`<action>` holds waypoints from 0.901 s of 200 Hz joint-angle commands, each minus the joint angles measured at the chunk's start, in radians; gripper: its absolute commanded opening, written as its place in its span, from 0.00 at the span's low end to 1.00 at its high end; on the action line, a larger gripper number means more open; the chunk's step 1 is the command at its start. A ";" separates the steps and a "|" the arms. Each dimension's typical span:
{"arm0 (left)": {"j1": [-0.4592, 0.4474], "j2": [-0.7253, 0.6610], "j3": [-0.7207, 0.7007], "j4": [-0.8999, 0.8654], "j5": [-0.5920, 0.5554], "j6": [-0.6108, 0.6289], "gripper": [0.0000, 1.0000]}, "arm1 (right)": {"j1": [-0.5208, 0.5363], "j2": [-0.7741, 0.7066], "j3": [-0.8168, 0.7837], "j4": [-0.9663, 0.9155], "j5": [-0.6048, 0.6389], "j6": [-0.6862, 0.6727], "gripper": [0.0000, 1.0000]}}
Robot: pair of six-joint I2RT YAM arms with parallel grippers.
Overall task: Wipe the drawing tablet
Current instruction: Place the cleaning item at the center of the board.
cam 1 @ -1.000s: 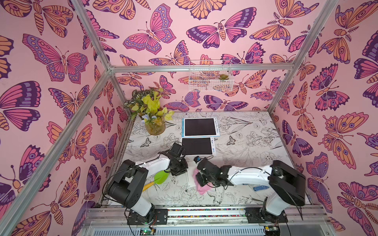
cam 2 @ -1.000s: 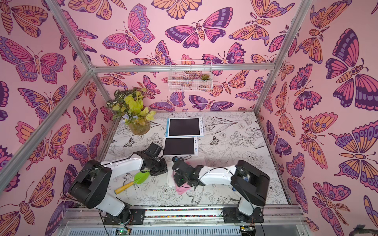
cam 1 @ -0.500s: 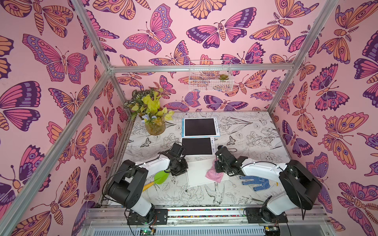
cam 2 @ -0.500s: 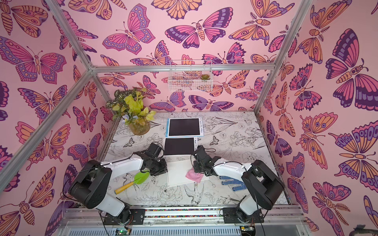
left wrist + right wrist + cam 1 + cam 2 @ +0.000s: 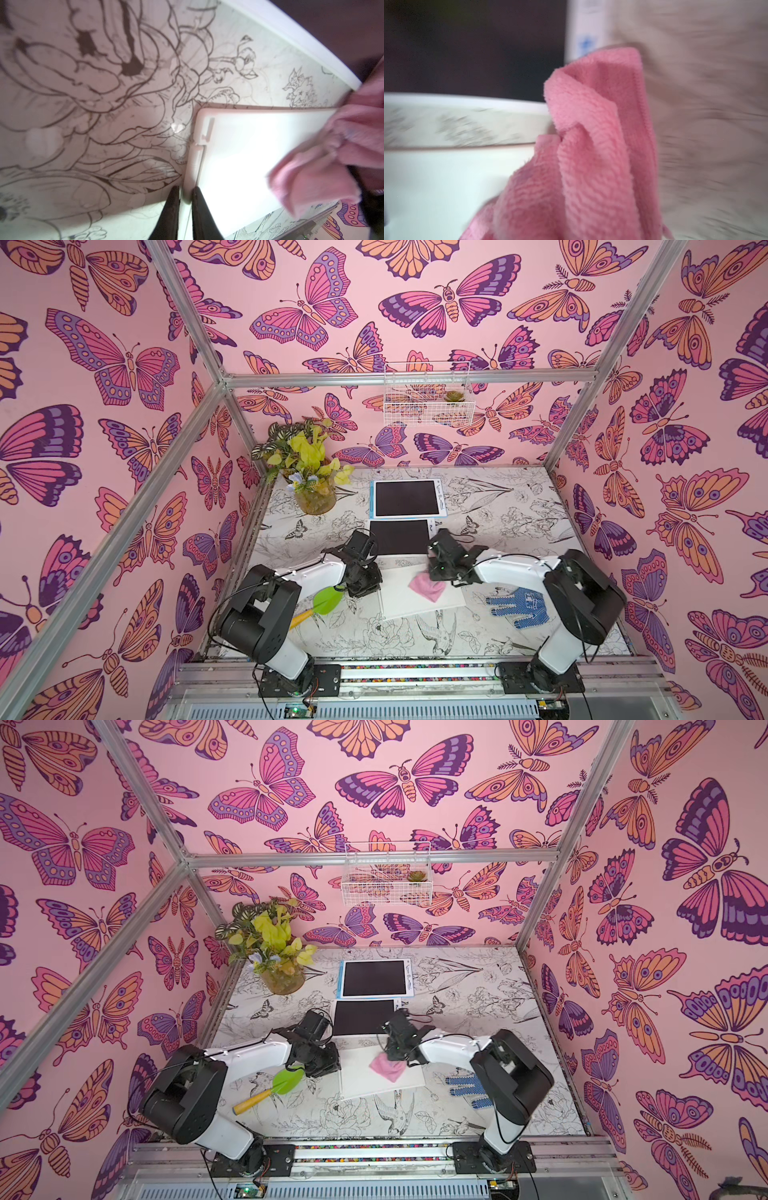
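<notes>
**Hazards.** The right claw [image 5: 436,576] is clamping a bunched pink cloth [image 5: 426,588] with its jaws almost fully closed. In the right wrist view the cloth is bunched up into the jaws. A hard drag across the tablet [image 5: 399,599] could pull the cloth out.

The cloth is resting near the tablet corner on the right claw's side. A long stroke away from the left claw [image 5: 185,192] risks running off the edge onto the table [image 5: 519,510], toward the glove [image 5: 517,605] lying just outside the right claw. A forward stroke risks reaching the dark screen [image 5: 400,537] directly ahead of both claws. That screen is lying just beyond the tablet; whether the two are touching cannot be told.

The left claw is pinching the tablet's rim, jaws narrowed to the rim's thickness, one finger on each side. This hold is shallow. Sideways push from the cloth could pivot the tablet or slip it free.

**Pose.** Both arms are reaching forward, low over the table, forearms angling inward toward each other. The tablet is lying pale side up between the two claws, with the cloth touching it under the right claw.
</notes>
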 commanded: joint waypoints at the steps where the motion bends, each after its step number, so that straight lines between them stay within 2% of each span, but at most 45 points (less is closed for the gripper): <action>1: -0.003 0.102 -0.072 -0.178 -0.146 0.003 0.16 | -0.098 -0.110 -0.023 -0.310 0.185 0.075 0.00; 28: -0.004 0.093 -0.048 -0.189 -0.140 0.009 0.16 | -0.174 -0.199 -0.009 -0.394 0.214 0.067 0.00; 55: -0.004 0.069 0.011 -0.227 -0.129 0.029 0.26 | -0.193 -0.233 0.035 -0.500 0.232 0.071 0.01; 71: -0.004 0.047 0.048 -0.240 -0.113 0.036 0.35 | -0.229 -0.252 0.026 -0.539 0.228 0.071 0.11; 89: -0.004 0.023 0.096 -0.262 -0.090 0.040 0.45 | -0.284 -0.278 -0.005 -0.549 0.213 0.059 0.30; 108: -0.002 -0.013 0.131 -0.282 -0.069 0.037 0.55 | -0.349 -0.311 -0.018 -0.563 0.172 0.040 0.43; 125: 0.003 -0.041 0.137 -0.284 -0.032 0.032 0.61 | -0.359 -0.352 0.003 -0.595 0.183 0.025 0.56; 158: 0.017 -0.066 0.122 -0.287 0.029 0.013 0.67 | -0.356 -0.407 0.077 -0.661 0.201 0.011 0.68; 180: 0.021 -0.056 0.119 -0.276 0.078 0.012 0.68 | -0.350 -0.432 0.121 -0.689 0.212 -0.009 0.70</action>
